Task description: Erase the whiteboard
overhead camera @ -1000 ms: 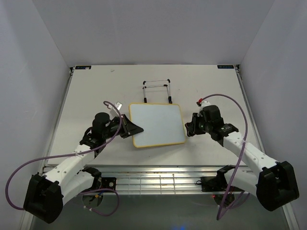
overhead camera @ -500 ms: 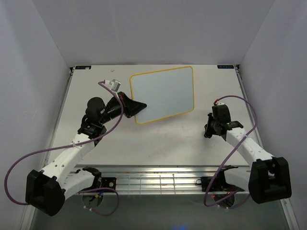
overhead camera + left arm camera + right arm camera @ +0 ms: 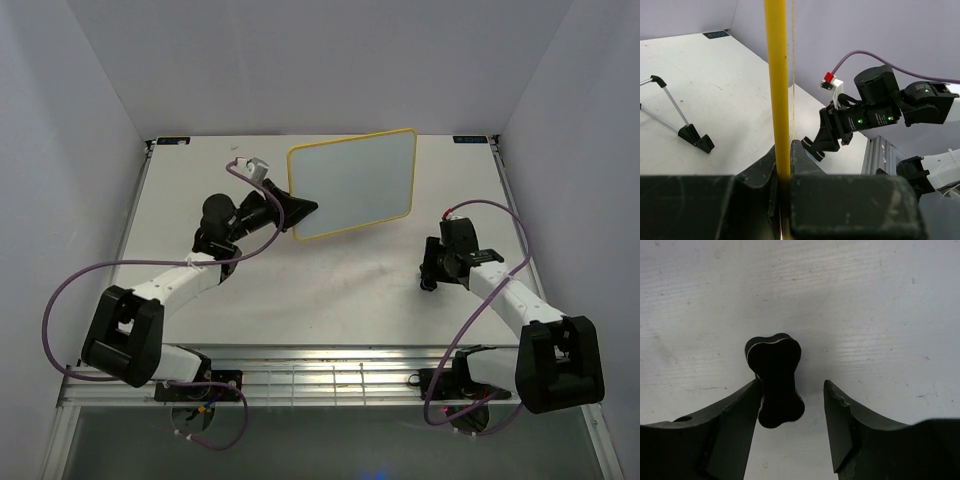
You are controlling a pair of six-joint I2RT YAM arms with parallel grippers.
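Observation:
The whiteboard (image 3: 350, 185), yellow-framed with a blank white face, is held up off the table and tilted toward the camera. My left gripper (image 3: 297, 210) is shut on its left edge. The left wrist view shows the yellow frame (image 3: 776, 90) edge-on, pinched between the fingers of that gripper (image 3: 782, 170). My right gripper (image 3: 428, 275) is low over the table at the right and open. In its wrist view the black bone-shaped eraser (image 3: 775, 380) lies on the table between the fingers of the right gripper (image 3: 792, 387), close against the left finger (image 3: 737, 415).
The thin silver metal stand (image 3: 675, 117) is on the table behind the board, seen only in the left wrist view. The right arm (image 3: 875, 110) is to the right of the board. A metal rail (image 3: 320, 375) runs along the near table edge.
My left arm has raised the whiteboard higher and carried it back and to the right. My right gripper moved right, lowered and opened, leaving the eraser on the table.

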